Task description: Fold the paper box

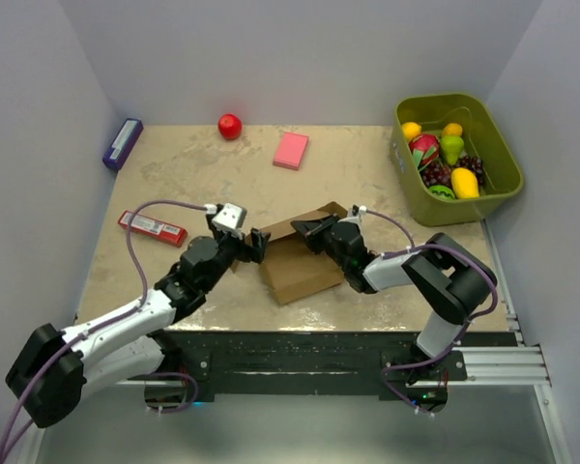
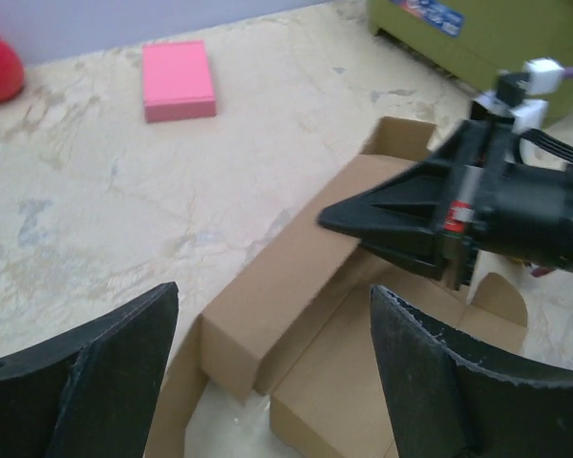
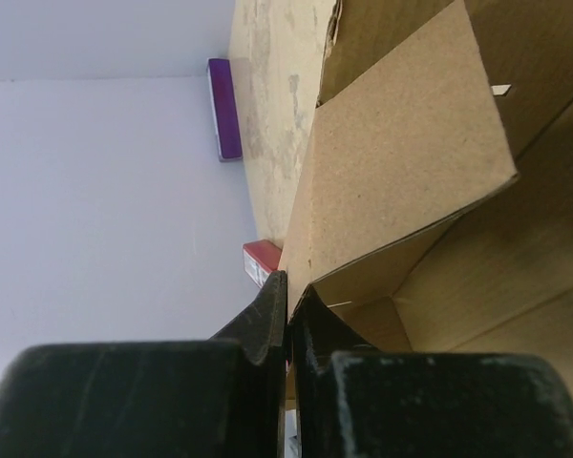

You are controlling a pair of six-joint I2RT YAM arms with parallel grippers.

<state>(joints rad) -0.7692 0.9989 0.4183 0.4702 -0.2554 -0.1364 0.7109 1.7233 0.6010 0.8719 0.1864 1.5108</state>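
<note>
One paper box [image 1: 304, 271] of plain brown, unprinted cardboard lies partly folded near the front middle of the beige, marble-patterned table [image 1: 174, 174], directly between my two claws. One long side is already bent into a squared hollow ridge, and its matte, fibrous flaps lie loose around it, one of them with a rounded tab. My left claw [image 2: 274, 291] is spread wide just short of the box's near corner, with nothing between its two black, rough-edged fingers. My right claw [image 3: 288, 281] has its two fingers pressed together, their tips right against the edge of an upright flap; I cannot tell whether any cardboard is pinched between them. Farther back I count one flat pink rectangular block [image 1: 291, 150], one glossy red ball [image 1: 230, 126] and one long purple box [image 1: 123, 143] lying against the left wall. One flat red packet [image 1: 153, 227] lies left of my left arm, its pale print too small to read. One olive-green plastic bin [image 1: 440, 99] at the back right holds a jumble of toy fruit [image 1: 451, 147]. It carries one blue sticker I cannot read.
</note>
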